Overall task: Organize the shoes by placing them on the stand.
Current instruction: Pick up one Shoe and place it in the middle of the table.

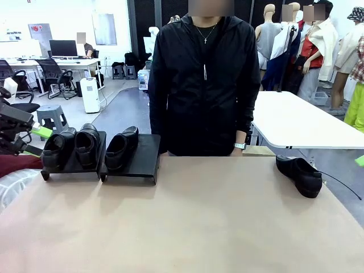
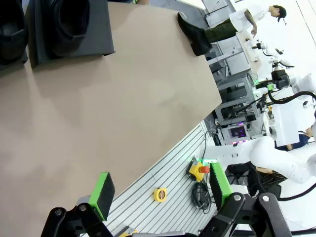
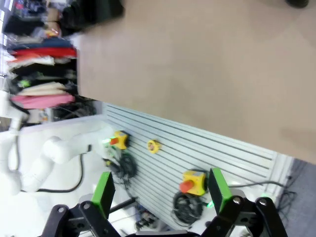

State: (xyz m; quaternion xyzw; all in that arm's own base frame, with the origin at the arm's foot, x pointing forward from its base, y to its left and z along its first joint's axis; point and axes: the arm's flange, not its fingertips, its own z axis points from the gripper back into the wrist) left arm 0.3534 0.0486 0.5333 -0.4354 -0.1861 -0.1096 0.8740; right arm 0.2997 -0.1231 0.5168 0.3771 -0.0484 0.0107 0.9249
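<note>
Three black shoes sit on the stand: two point(image 1: 57, 149) point(image 1: 87, 145) on its left unit point(image 1: 74, 166) and one point(image 1: 121, 148) on the left half of its right unit point(image 1: 145, 152). The fourth shoe point(image 1: 300, 174) lies on the tan table near the far right edge. My left gripper point(image 1: 35, 140) hovers open just left of the stand, holding nothing. In the left wrist view the gripper point(image 2: 162, 190) is open over the table's front edge, with the stand point(image 2: 101, 34) and the lone shoe point(image 2: 193, 33) far off. My right gripper point(image 3: 161, 191) is open and empty, beyond the table's edge.
A person in a black jacket point(image 1: 205, 79) stands at the far side, just to the right of the stand. A white table point(image 1: 307, 122) is behind on the right. Below the tan table point(image 1: 182, 227) a grey slatted panel point(image 2: 148, 180) carries emergency-stop boxes and a yellow tape measure point(image 2: 159, 194).
</note>
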